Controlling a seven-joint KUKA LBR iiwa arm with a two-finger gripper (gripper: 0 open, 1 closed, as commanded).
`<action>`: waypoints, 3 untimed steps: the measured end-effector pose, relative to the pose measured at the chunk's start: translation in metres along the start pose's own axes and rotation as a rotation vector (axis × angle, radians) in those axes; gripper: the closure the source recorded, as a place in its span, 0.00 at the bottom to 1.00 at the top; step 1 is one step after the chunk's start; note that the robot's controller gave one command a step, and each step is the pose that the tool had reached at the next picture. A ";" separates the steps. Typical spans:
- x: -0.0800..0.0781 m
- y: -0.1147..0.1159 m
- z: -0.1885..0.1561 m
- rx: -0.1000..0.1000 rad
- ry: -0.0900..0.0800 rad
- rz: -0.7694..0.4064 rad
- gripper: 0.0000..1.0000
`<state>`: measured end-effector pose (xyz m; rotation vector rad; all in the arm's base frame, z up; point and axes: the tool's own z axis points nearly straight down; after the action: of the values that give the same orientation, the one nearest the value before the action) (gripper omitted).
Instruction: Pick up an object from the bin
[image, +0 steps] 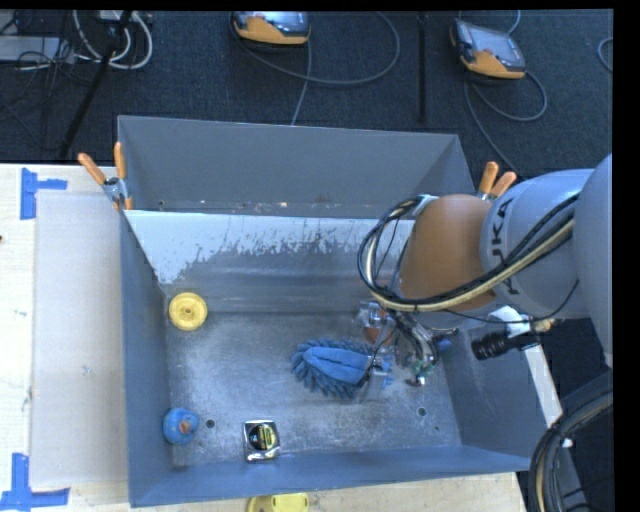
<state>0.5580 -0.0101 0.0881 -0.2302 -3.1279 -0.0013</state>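
Arm (560, 250) angled down, gripper (398, 362) low beside blue ribbed object (328, 364)

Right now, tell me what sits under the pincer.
The right end of a blue frilly thing shows at the pincer; whatever lies further beneath is covered by the wrist.

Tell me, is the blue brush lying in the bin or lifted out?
In the bin: the blue brush appears to lie on the bin floor, with the pincer at its right end.

partial KUKA lettering on the arm
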 end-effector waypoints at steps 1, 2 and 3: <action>-0.010 0.003 0.019 0.001 -0.004 -0.124 1.00; -0.010 0.003 0.019 0.001 -0.004 -0.125 1.00; -0.009 0.011 -0.095 0.001 -0.006 -0.140 1.00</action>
<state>0.5686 -0.0003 0.1828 -0.0111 -3.1423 0.0000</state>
